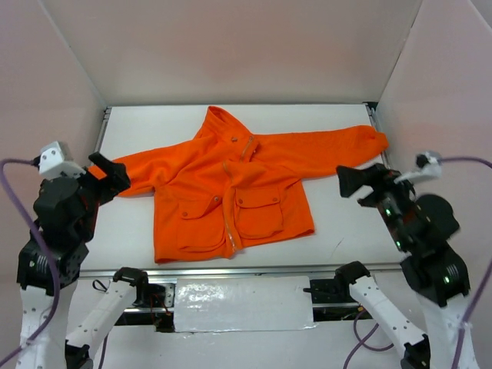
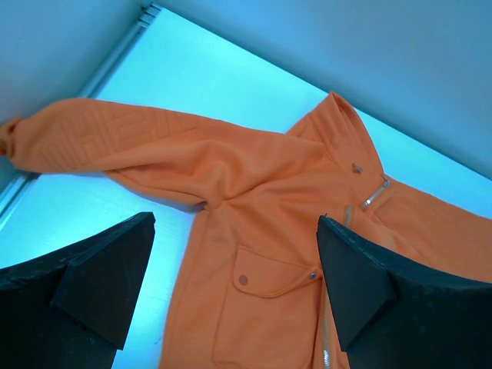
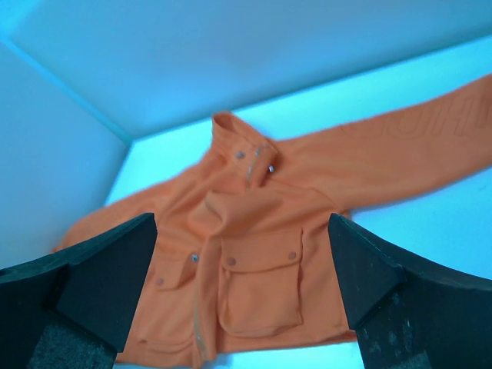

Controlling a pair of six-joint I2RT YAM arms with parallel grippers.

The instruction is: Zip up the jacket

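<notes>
A small bright orange fleece jacket [image 1: 201, 178] lies flat, front side up, in the middle of the white counter [image 1: 338, 231]. In the top view its stand-up collar [image 1: 224, 125] points to 12 o'clock and its hem lies toward 6 o'clock. One long sleeve [image 1: 138, 167] stretches out to 9 o'clock, and the other sleeve [image 1: 338, 144] reaches toward 2 o'clock, its cuff near the counter's far corner. Two flapped front pockets with small snaps [image 1: 261, 209] sit side by side on the lower half. The pale centre zipper [image 1: 231, 231] runs between them from the hem toward the collar. Near the collar the front edges fold apart a little; lower down I cannot tell whether the teeth are joined.

The left gripper [image 1: 110, 174] is at 9 o'clock of the jacket, by the cuff end of that sleeve. Its black fingers [image 2: 115, 269] are spread wide with nothing between them; its wrist view looks past them at the sleeve, one pocket and the zipper. It does not touch the cuff.

The right gripper [image 1: 347, 181] is at 3 o'clock of the jacket, just beside the body and below the other sleeve. Its fingers [image 3: 115, 265] are also spread wide and hold nothing; the jacket appears between them in the wrist view, slightly blurred.
</notes>
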